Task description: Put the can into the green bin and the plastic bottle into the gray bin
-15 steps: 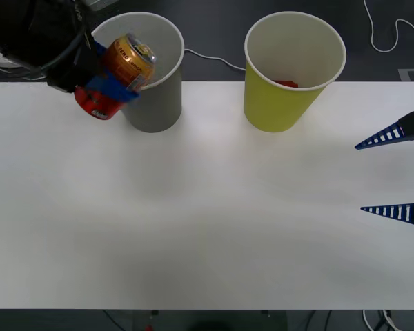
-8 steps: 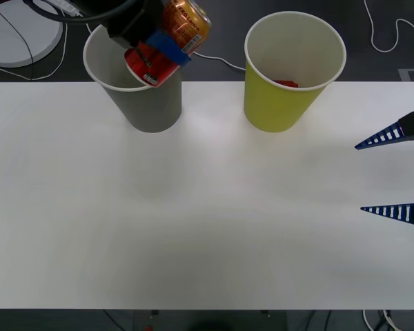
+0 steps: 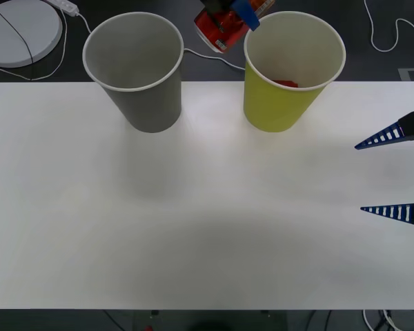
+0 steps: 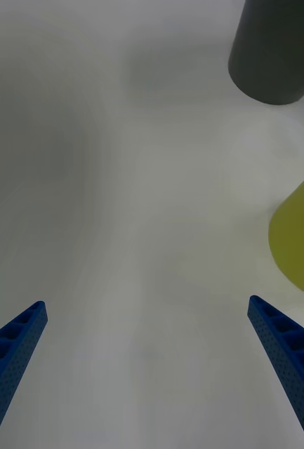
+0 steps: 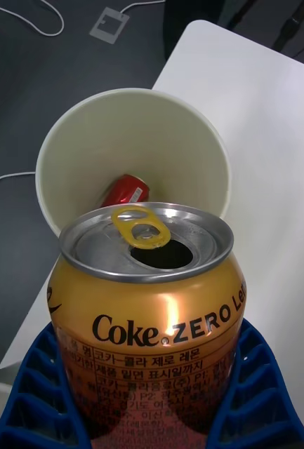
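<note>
One can [image 5: 148, 309], clamped in the left gripper [image 5: 152, 393], should be centred over the green bin [image 3: 294, 72] before release; the right gripper [image 3: 395, 174] is held apart.

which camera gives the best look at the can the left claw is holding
The left wrist view: the can shows its open top and label, gripped by the left claw. The front view catches its red lower end at the top edge.

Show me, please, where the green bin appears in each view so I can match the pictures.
Front view: green bin at the table's far edge, right of centre, beside the gray bin.
Right wrist view: green bin cut by the picture's edge.
Left wrist view: green bin from above, behind the held can.
Shared landmark: the white table.
</note>
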Tool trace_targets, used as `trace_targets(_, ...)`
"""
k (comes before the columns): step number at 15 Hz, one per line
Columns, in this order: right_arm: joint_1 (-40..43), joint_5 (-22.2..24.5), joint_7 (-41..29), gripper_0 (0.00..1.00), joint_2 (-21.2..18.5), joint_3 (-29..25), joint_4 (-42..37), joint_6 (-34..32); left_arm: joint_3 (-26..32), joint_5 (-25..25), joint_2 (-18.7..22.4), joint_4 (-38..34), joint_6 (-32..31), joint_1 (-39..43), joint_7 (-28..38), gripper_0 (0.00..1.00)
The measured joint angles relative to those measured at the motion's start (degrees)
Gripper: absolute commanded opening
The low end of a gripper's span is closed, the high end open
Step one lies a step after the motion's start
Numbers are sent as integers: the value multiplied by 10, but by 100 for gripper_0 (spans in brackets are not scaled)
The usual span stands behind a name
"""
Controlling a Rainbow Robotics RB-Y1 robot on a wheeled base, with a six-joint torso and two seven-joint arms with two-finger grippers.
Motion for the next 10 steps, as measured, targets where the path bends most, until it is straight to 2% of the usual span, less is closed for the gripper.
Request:
trace_targets(7,0,0,0,100,0,0,0,0,-23,-21,-151,214,63,-71,0,4)
trace_targets(10,0,0,0,100,0,0,0,0,-23,-27,-194,268,99,-80,-1,4)
